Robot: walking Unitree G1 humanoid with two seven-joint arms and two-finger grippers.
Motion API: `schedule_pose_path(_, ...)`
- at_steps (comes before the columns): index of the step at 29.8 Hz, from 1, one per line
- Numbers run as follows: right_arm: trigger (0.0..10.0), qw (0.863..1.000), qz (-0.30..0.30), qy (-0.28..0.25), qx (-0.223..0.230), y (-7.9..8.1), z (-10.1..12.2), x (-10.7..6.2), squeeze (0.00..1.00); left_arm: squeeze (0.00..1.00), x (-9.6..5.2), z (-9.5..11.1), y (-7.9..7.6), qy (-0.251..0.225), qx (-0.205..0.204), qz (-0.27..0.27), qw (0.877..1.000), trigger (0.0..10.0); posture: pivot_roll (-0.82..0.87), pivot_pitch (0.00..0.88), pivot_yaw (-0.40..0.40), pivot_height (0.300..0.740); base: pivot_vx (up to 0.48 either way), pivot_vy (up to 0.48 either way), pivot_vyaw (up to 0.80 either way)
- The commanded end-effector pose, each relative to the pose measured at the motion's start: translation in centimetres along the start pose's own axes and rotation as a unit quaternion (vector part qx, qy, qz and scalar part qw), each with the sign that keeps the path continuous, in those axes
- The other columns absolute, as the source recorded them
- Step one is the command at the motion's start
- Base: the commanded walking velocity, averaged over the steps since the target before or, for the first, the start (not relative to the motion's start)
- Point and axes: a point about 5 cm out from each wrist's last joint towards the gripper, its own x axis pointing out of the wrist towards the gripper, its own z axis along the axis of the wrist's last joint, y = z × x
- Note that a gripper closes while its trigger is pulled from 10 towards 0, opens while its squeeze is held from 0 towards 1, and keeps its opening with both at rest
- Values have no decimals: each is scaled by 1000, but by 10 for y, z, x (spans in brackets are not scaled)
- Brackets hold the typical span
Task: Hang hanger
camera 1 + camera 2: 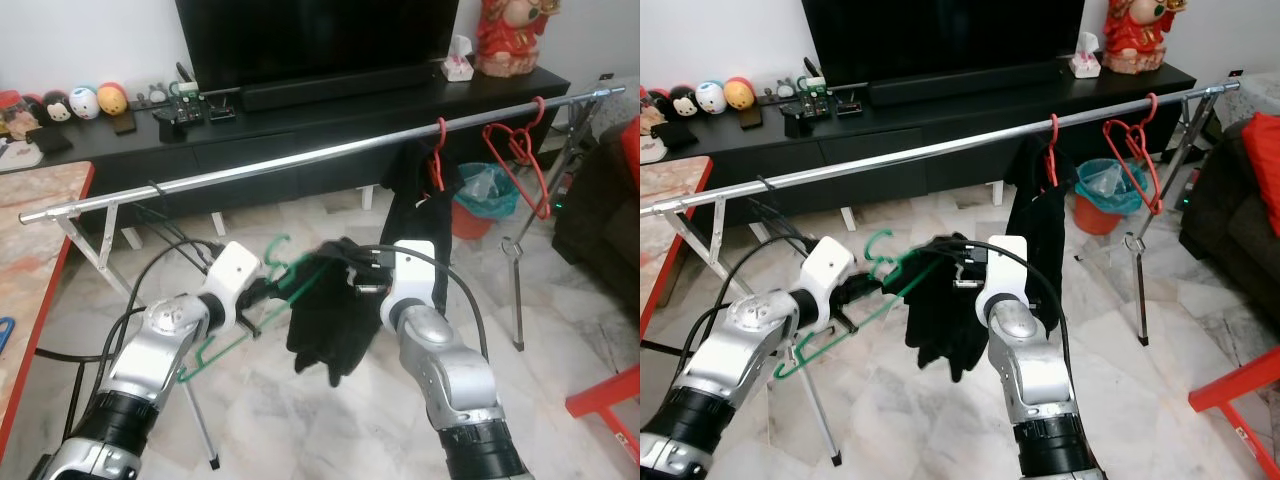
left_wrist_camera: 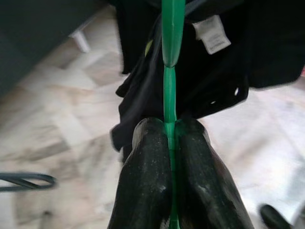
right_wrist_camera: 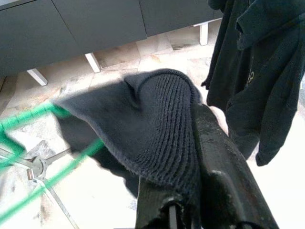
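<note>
we note the left gripper [image 2: 167,143] clamped on the green hanger [image 1: 262,300] and the right gripper [image 3: 190,157] pinching the black garment [image 1: 335,320]: cloth may slide off before reaching the rail [image 1: 300,160].

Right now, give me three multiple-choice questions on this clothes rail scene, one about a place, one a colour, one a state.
1. Where does the dark garment on a red hanger hang?
A. on the metal rail
B. on the TV cabinet
C. on the floor

2. What colour is the hanger in the left hand?
A. red
B. green
C. white

3. What is the right hand doing?
A. hanging idle
B. gripping the rail
C. gripping the black garment

Answers: 1 A, its hook sits over the rail. 2 B, a green bar runs between the black fingers. 3 C, knit cloth drapes over its fingers.
</note>
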Motion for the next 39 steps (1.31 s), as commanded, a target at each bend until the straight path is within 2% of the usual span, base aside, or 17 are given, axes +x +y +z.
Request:
schedule_pose_path(1, 10000, 1000, 2, -10, -2, 3, 3, -2, 0, 0, -2, 12, -12, -34, 2, -51, 998, 10000, 17, 3, 43, 740, 0, 0, 0)
schedule_pose_path(7, 10000, 1000, 12, -12, -3, 7, 6, -2, 0, 0, -7, 17, -30, -57, -22, -137, 989, 10000, 15, 3, 44, 740, 0, 0, 0)
schedule_pose_path(10, 10000, 1000, 15, -15, -1, 9, 8, -2, 0, 0, -4, 17, -26, -50, -14, -119, 992, 10000, 15, 5, 46, 740, 0, 0, 0)
schedule_pose_path(15, 10000, 999, 34, -18, -1, 16, 10, -3, 0, 0, -6, 20, -34, -62, -32, -163, 984, 10000, 13, 8, 46, 740, 0, 0, 0)
schedule_pose_path(20, 10000, 999, 29, -18, -6, 12, 10, -3, 0, 0, -13, 17, -42, -46, -33, -203, 978, 10000, 14, 12, 46, 740, 0, 0, 0)
schedule_pose_path(34, 10000, 999, 30, -12, -33, -7, 11, -1, 0, 0, -23, 15, -41, -37, -29, -233, 971, 10000, 15, 15, 45, 740, 0, 0, 0)
schedule_pose_path(37, 10000, 998, 46, -13, -39, -2, 11, -1, 0, 0, -22, 16, -41, -38, -28, -233, 971, 10000, 14, 16, 44, 740, 0, 0, 0)
schedule_pose_path(39, 10000, 997, 65, -14, -41, 6, 13, -3, 0, 0, -20, 17, -42, -38, -27, -232, 972, 10000, 13, 16, 45, 740, 0, 0, 0)
